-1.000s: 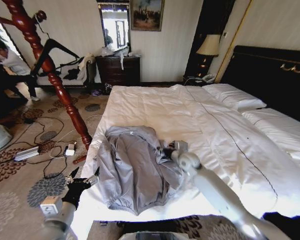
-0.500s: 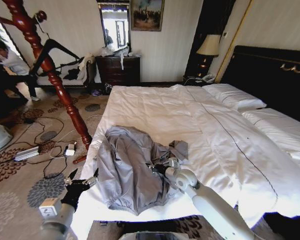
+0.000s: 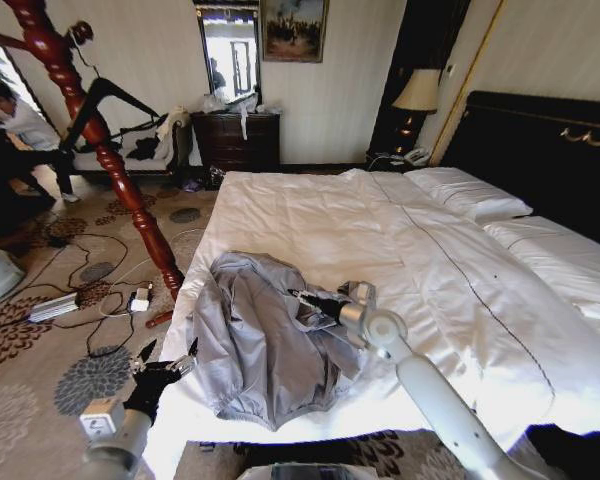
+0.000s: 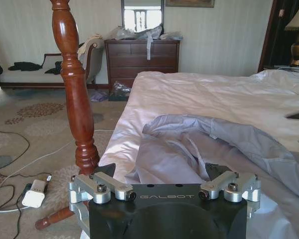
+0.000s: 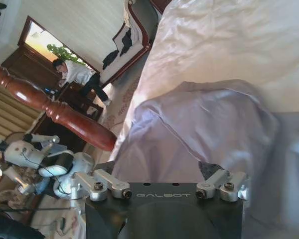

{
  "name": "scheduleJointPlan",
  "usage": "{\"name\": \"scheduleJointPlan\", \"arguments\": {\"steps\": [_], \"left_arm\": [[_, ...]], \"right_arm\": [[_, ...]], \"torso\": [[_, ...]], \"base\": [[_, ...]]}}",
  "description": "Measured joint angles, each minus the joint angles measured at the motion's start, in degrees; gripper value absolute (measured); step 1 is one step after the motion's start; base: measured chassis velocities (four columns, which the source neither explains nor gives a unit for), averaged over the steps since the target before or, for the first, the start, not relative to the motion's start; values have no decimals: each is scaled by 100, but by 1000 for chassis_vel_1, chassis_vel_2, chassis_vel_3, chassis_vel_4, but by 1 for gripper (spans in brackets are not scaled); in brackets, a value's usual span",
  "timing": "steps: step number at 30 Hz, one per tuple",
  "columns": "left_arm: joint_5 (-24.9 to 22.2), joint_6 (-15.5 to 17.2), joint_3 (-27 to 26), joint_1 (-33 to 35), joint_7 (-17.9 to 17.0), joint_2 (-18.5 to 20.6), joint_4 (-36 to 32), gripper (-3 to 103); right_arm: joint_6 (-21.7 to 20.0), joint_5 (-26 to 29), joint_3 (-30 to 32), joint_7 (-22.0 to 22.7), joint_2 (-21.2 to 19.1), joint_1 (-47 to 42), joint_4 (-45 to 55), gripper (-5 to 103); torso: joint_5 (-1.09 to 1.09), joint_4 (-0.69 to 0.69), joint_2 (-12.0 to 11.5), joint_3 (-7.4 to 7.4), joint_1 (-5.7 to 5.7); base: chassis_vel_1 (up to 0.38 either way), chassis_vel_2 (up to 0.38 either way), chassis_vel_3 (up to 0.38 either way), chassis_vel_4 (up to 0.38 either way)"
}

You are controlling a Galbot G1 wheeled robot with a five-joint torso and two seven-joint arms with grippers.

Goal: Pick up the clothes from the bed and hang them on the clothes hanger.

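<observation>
Right gripper (image 3: 302,299), jaws spread, hovers just above the jacket (image 3: 260,340) crumpled on the bed (image 3: 310,215). You're handling thin, limp, likely slippery fabric; pinch a raised fold near the collar. Left gripper (image 3: 165,361) open, idle beside bed.

1. You lose the black headboard (image 3: 540,150) past the head view's right edge.
2. Your right gripper's (image 3: 302,298) fingertips stand out against the jacket (image 3: 265,345) folds, clearly open.
3. The coat stand (image 3: 100,140) runs off the top.
</observation>
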Motion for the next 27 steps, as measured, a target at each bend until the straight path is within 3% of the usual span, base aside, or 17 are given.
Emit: {"name": "scheduleJointPlan", "arguments": {"steps": [2,5,10,17,27], "left_arm": [[2,-2,-14,28,0,-1,0,100],[2,-4,-19,34,0,2,0,100],[-2,-9,14,-13,1,20,0,100],[-3,-11,113,-101,1,75,23,100],[-6,-17,36,-13,1,69,8,100]], "right_arm": [[-23,-129,-137,10,258,310,-479,98],[-37,-222,-207,21,324,413,-718,100],[-49,-578,-112,-42,101,200,-934,100],[-139,-612,-35,-68,-103,-62,-904,100],[-235,-651,-102,-90,325,-27,-1315,100]], "torso": [[-1,3,0,0,0],[0,2,0,0,1],[0,-3,0,0,0],[-1,-2,0,0,0],[0,0,0,0,0]], "base": [[0,0,0,0],[0,0,0,0],[0,0,0,0],[0,0,0,0],[0,0,0,0]]}}
